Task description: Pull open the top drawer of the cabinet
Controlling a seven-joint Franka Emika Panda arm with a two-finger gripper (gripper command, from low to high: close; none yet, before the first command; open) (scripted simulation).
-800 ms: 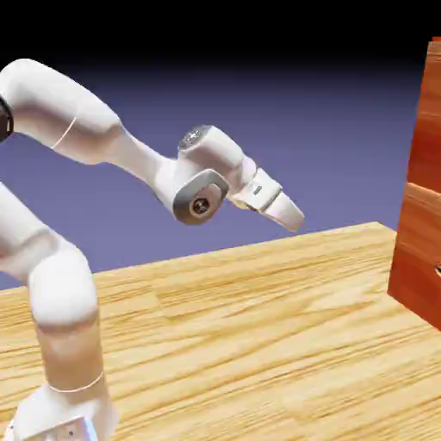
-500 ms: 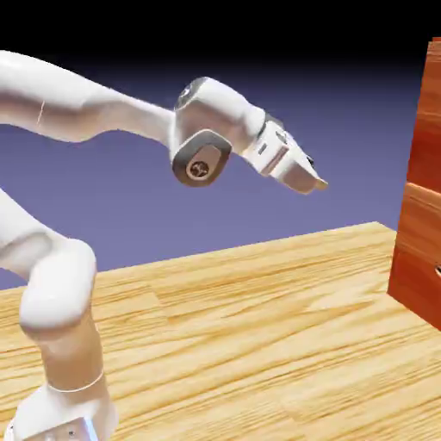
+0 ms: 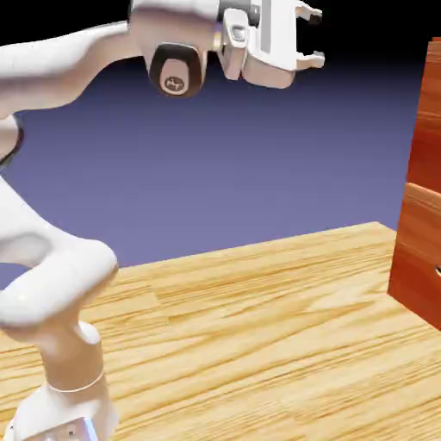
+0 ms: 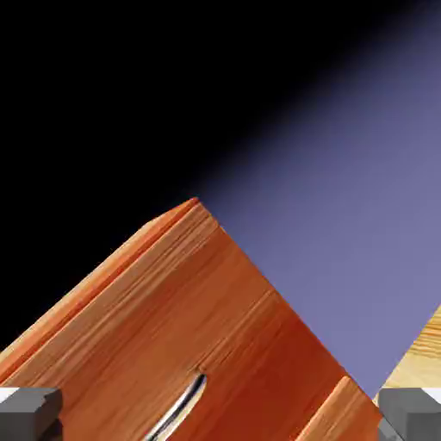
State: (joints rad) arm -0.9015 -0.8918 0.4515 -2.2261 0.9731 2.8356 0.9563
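The cabinet (image 3: 420, 224) stands at the exterior view's right edge, glossy reddish-brown wood. Its top drawer (image 3: 428, 121) is the uppermost panel and sits flush with the fronts below it. My gripper (image 3: 317, 36) is high up, well to the left of the cabinet and apart from it. It points level toward the cabinet, open with nothing between its fingers. In the hand view the cabinet appears rolled, and the top drawer (image 4: 215, 319) carries a thin silvery handle (image 4: 183, 403) low between my two grey fingertips (image 4: 26, 412).
The pale wooden table (image 3: 258, 327) stretches from the arm's base to the foot of the cabinet. A lower drawer front (image 3: 418, 258) shows under the top one. The white arm (image 3: 60, 284) rises at the left.
The arm has lifted the hand from mid-height to the top of the picture. The gripper, which pointed down and to the right, now points level at the cabinet.
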